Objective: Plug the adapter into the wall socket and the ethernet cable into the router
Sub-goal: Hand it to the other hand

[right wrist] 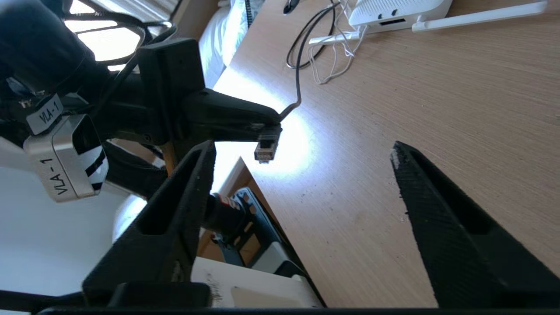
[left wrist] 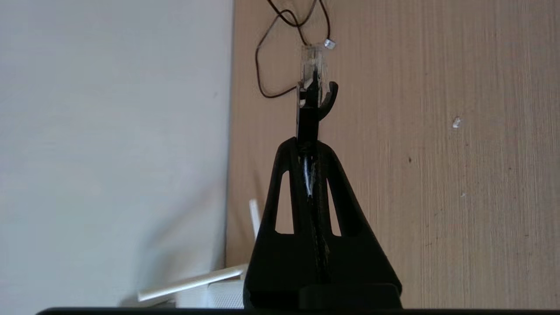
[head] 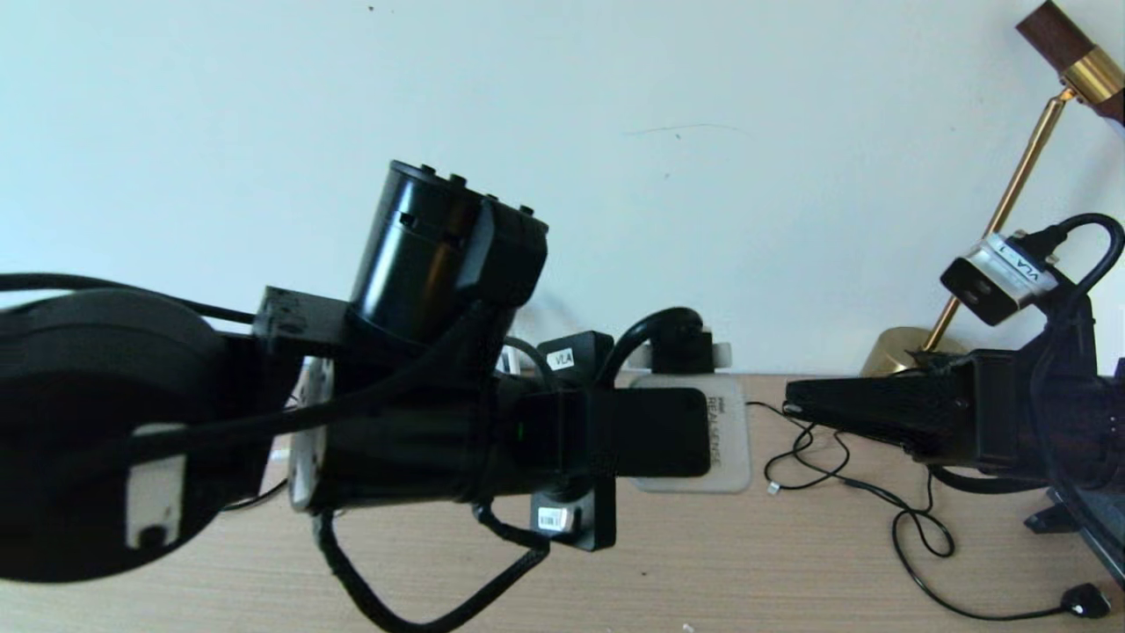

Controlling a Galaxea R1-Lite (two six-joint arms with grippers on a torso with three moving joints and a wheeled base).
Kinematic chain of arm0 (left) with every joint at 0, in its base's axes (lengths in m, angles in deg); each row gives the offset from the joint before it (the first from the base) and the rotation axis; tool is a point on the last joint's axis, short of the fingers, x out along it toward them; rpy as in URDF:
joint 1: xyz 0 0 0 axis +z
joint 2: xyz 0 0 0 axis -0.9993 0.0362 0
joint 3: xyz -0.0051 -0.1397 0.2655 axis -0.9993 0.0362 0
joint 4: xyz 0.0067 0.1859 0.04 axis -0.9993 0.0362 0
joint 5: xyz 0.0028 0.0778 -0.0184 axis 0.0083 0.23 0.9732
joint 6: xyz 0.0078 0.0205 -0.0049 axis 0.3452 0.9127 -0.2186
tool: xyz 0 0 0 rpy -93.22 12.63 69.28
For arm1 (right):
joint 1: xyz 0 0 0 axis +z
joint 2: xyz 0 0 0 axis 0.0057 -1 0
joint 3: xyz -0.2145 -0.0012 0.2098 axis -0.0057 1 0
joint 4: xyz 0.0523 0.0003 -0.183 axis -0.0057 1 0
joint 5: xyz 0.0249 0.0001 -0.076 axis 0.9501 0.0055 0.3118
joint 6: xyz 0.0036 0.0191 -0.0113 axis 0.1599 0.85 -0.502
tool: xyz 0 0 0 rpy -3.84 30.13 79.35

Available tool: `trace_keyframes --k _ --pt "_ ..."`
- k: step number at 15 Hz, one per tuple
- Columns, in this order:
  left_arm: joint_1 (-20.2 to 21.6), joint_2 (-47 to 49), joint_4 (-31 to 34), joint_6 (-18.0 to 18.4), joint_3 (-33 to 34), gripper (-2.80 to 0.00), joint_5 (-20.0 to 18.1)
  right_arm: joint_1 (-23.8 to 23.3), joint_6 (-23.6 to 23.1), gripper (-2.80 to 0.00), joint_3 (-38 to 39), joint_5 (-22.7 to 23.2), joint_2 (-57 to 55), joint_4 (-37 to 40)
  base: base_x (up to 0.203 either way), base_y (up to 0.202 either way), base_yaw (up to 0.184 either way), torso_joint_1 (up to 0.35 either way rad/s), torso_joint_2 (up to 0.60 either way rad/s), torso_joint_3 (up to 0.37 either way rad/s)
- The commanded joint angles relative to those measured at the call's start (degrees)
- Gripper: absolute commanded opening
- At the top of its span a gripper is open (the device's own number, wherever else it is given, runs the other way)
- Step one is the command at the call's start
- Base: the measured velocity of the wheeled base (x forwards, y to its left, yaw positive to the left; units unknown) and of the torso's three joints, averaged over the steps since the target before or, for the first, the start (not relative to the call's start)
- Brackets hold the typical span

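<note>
- We find the left gripper [left wrist: 308, 144] clamped on the ethernet cable [left wrist: 311, 74], its clear plug held above the desk [left wrist: 437, 175].
- The right gripper [right wrist: 302, 162] stands apart, holding nothing.
- The router [right wrist: 393, 11] is partly cut off.
- Camera labels read "VLA-1" [right wrist: 46, 114].

I note a matt wood-grain table [left wrist: 437, 175], a clear glossy plastic plug on the ethernet cable [left wrist: 311, 65], and a smooth white plastic router [right wrist: 393, 11].
</note>
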Motion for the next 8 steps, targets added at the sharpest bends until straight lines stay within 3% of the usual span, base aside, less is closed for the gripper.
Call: trace_keyframes --k 1,8 --pt "-0.6 2.2 0.0 0.3 -0.8 -2.8 0.0 0.3 -0.4 0.0 0.0 0.2 -0.8 -0.1 0.0 0.0 0.0 0.0 0.0 0.0" --pt "-1.9 5.7 -1.1 0.4 -3.6 -2.8 0.1 0.7 -3.5 0.0 3.0 0.1 0.4 -0.1 0.0 0.0 0.0 0.0 0.0 0.0"
